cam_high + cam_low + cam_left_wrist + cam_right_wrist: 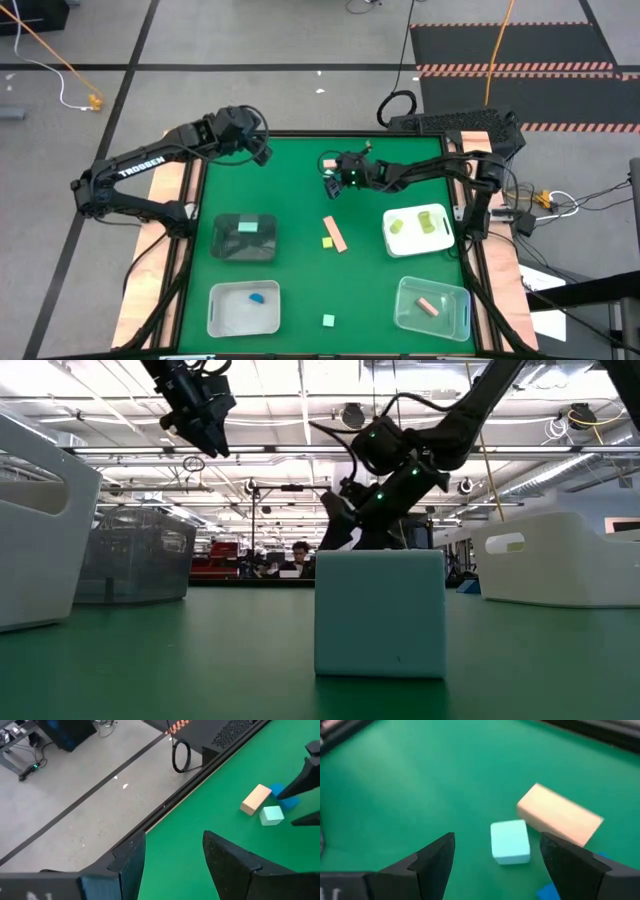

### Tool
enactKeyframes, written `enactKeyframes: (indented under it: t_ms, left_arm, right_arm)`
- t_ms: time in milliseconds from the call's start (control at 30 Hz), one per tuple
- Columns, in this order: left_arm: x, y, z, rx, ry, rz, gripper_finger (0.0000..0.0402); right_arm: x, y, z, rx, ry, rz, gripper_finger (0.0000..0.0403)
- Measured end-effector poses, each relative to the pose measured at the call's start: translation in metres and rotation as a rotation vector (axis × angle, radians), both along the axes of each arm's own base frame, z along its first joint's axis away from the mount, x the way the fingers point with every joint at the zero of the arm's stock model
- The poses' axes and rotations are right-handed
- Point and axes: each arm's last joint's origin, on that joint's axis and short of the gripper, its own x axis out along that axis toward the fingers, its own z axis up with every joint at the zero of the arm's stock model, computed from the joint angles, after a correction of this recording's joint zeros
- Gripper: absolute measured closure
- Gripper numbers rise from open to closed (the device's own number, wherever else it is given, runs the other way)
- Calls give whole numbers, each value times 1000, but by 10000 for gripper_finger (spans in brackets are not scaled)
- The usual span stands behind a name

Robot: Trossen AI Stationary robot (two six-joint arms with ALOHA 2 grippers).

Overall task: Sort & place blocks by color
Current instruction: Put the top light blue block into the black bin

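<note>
My right gripper [497, 851] is open and hovers over a cluster of blocks near the table's far middle. A pale mint cube [510, 841] lies between its fingers, untouched. Beside the cube are a salmon-tan block [560, 820] and a blue block [549, 891]. In the high view this gripper [335, 180] is right of my left gripper [262, 152], which is open and raised by the far-left edge. The left wrist view shows the same tan [256, 798], mint [272, 815] and blue [283, 795] blocks. A salmon bar [336, 233], a yellow-green block [327, 242] and a mint cube [328, 320] lie flat on the mat.
A dark tray [228, 250] holds a mint block. The white tray [220, 315] holds a blue block and another white tray [392, 240] holds yellow-green blocks. A clear bin [455, 318] holds a salmon block. Green mat with a few blocks on it lies between the trays.
</note>
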Motion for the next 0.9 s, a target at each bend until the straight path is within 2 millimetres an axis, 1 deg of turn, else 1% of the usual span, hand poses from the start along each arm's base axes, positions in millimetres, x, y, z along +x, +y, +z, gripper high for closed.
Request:
enactKeyframes:
  t_ms: [200,500,700,800,900]
  left_arm:
    - [-3,1,-3,-18,33,10,202]
    - [-6,-1,-5,-36,65,10,201]
    - [-6,0,-5,-36,66,10,202]
    - [-6,0,-5,-36,65,10,202]
    - [-5,0,-5,-36,65,10,202]
  right_arm:
    - [10,-3,-9,-54,42,4,121]
    - [14,-4,-32,-54,85,-3,121]
    - [18,-6,-33,-82,39,5,123]
    - [18,-6,-34,-85,46,8,137]
    - [17,-6,-34,-84,49,7,168]
